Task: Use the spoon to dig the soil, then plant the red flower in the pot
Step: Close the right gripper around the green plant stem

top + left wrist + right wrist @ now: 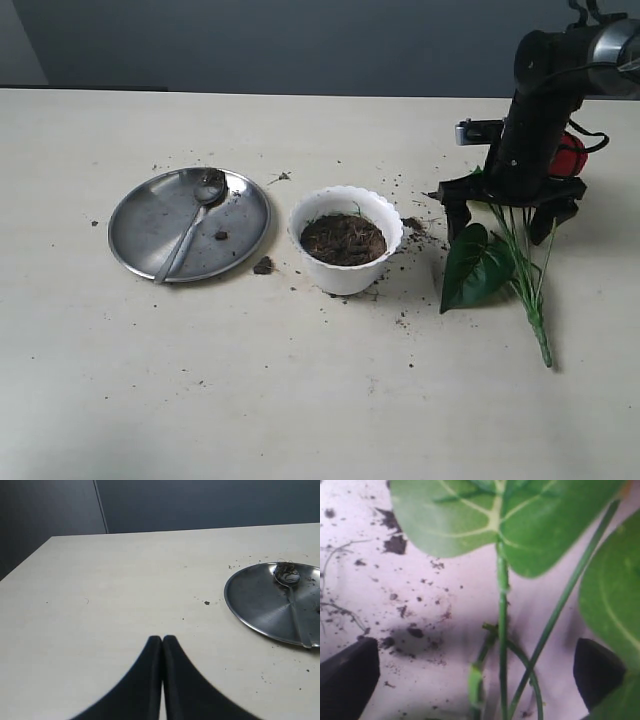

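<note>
Between the wide-apart black fingers of the right gripper (pixel 472 680) lie the thin green stems of the red artificial flower (pixel 502 610), flat on the pale table (pixel 300 400). Beside it stands the small white scalloped pot (pixel 345 272) of dark brown soil (pixel 343 238). The left gripper (pixel 162 640) has its fingers pressed together.

Left claw (pixel 161 639) closed; right claw (pixel 474 676) spread wide.

spoon (pixel 187 238) on plate (pixel 140 215), pot (pixel 345 278) to rt, flower (pixel 476 266) far rt
</note>
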You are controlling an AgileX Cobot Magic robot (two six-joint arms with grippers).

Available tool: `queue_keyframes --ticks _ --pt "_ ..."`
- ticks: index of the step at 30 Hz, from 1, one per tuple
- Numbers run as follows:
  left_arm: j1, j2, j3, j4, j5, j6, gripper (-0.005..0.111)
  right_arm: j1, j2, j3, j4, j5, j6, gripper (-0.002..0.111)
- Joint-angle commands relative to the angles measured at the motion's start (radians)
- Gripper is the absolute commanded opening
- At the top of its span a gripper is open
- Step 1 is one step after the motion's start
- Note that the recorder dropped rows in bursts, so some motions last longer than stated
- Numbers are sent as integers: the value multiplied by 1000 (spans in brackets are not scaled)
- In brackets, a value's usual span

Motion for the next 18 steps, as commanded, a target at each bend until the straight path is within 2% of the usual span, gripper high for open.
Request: queue_keyframes --ticks 1,18 --pt "-1 -6 3 2 -5 0 0 -3 16 5 -9 -21 -6 105" --pt "-1 -6 3 2 -5 0 0 -3 59 5 -6 -31 -6 105"
